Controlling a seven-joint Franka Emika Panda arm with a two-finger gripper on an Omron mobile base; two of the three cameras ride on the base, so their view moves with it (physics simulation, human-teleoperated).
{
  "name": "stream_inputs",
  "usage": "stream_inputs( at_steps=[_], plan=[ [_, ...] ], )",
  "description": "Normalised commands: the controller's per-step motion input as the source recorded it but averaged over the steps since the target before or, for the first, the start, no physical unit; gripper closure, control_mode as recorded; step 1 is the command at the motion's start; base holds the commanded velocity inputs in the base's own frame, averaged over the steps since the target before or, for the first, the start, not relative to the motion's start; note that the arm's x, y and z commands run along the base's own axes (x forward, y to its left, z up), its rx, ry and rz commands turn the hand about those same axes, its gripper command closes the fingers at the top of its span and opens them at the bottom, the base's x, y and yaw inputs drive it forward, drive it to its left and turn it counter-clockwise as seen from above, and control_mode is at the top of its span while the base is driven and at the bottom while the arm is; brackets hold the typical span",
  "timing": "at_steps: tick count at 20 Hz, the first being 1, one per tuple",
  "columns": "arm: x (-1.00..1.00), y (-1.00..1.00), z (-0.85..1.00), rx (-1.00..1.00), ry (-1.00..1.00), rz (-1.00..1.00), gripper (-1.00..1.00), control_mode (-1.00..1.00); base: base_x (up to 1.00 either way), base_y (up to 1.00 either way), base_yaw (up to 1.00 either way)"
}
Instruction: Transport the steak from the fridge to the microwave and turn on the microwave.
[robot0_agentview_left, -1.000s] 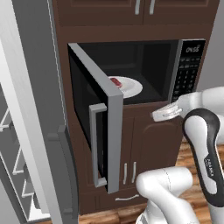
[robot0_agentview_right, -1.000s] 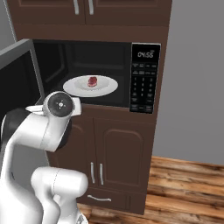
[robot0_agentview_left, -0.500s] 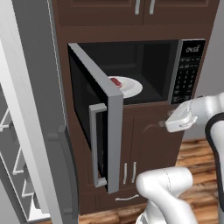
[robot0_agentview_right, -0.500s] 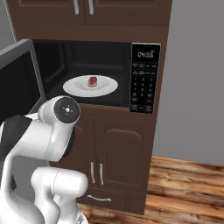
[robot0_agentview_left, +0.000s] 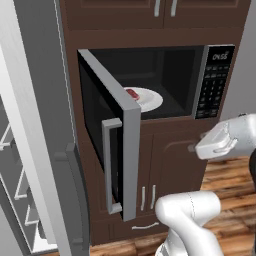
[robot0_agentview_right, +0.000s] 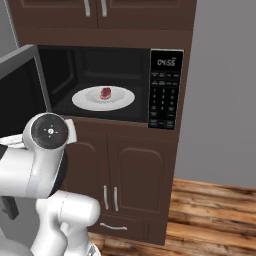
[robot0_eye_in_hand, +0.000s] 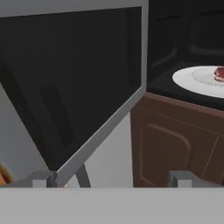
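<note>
The steak, a small red piece, lies on a white plate inside the microwave. The microwave's door stands swung out to the left. My gripper is open and holds nothing. It hangs in front of the brown cabinet below the microwave, right of the door, and points toward the door's inner glass. The fridge stands at the far left.
Brown cabinet doors with small silver handles sit under the microwave, and more cabinets are above it. The black keypad is on the microwave's right side. Wood floor and a grey wall lie to the right.
My hand has drawn back to the right and slightly down, away from the microwave's opening. The steak, the plate and the door have stayed put.
</note>
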Motion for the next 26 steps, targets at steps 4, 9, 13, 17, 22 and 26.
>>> stream_inputs(
  at_steps=[4, 9, 13, 17, 22, 26],
  plan=[
    [-0.62, 0.01, 0.08, 0.07, -0.04, 0.00, -1.00, -1.00, 0.00, 0.00, 0.00],
    [-0.52, 0.12, 0.00, 0.05, -0.02, 0.00, -1.00, -1.00, 0.00, 0.00, 0.00],
    [-0.51, 0.12, 0.00, 0.07, -0.08, 0.00, -1.00, -1.00, 0.00, 0.00, 0.00],
    [-0.49, 0.10, 0.00, 0.07, -0.10, 0.00, -1.00, -1.00, 0.00, 0.00, 0.00],
    [-0.42, 0.13, 0.00, 0.08, -0.10, 0.01, -1.00, -1.00, 0.00, 0.00, 0.00],
    [-0.44, 0.16, 0.00, 0.06, -0.21, 0.09, -1.00, -1.00, 0.00, 0.00, 0.00]
  ],
)
